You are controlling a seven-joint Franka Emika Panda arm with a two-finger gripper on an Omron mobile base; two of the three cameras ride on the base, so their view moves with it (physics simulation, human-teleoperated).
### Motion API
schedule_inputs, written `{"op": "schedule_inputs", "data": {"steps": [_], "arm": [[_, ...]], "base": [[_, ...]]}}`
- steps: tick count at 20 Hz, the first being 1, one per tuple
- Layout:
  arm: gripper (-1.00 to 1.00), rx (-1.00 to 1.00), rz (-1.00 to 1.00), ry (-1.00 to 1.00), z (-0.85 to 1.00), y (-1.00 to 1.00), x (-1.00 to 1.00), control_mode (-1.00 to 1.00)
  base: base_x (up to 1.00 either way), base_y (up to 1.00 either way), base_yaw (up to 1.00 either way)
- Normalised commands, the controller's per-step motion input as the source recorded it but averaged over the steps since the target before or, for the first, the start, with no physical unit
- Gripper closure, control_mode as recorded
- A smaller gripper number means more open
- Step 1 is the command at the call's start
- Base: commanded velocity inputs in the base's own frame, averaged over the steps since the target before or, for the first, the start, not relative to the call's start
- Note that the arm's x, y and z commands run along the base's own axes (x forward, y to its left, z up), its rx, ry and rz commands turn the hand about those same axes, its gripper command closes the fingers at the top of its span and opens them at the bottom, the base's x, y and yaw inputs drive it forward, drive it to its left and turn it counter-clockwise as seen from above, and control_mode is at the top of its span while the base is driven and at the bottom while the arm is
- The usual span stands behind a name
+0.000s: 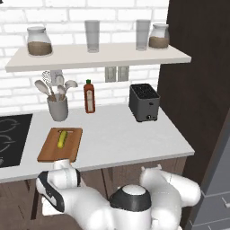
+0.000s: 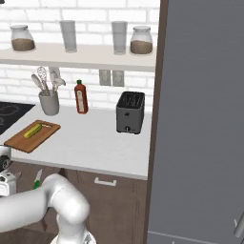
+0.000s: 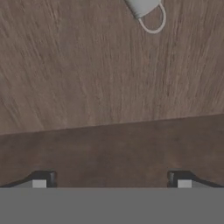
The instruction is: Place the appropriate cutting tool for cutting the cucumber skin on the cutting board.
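The brown wooden cutting board point(image 1: 67, 152) point(image 2: 19, 140) lies on the white counter, left of centre. The yellow-green cucumber point(image 1: 62, 138) point(image 2: 32, 131) rests on it. My gripper point(image 3: 111, 181) is open, nothing between its fingertips point(image 3: 43, 179), and it faces brown wood grain. A pale grey metal piece ending in a thin loop, which I take for the cutting tool point(image 3: 144, 8), pokes in at the top edge of the hand view, well away from the fingertips. My wrist point(image 1: 54, 186) hangs below the counter's front edge, under the board.
A dark toaster point(image 1: 144, 102) point(image 2: 130, 112) stands at the counter's right. A utensil holder point(image 1: 57, 108) and a red sauce bottle point(image 1: 89, 96) are against the wall. Stove top point(image 1: 11, 139) at left. A green-handled knife point(image 2: 37, 180) shows below the counter.
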Motion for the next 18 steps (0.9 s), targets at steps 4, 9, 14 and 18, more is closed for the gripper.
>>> {"op": "schedule_inputs", "data": {"steps": [4,9,14,18], "arm": [[-1.00,0.00,0.00,0.14,0.00,-0.14,-1.00,-1.00],[-1.00,0.00,0.00,0.06,0.27,-0.15,-0.89,-1.00],[-1.00,-0.04,-0.01,0.00,0.61,-0.01,0.01,-1.00],[-1.00,-0.09,0.00,-0.03,0.50,0.08,0.49,-1.00]], "base": [[0.00,0.00,0.00],[0.00,0.00,0.00],[0.00,0.00,0.00],[0.00,0.00,0.00]]}}
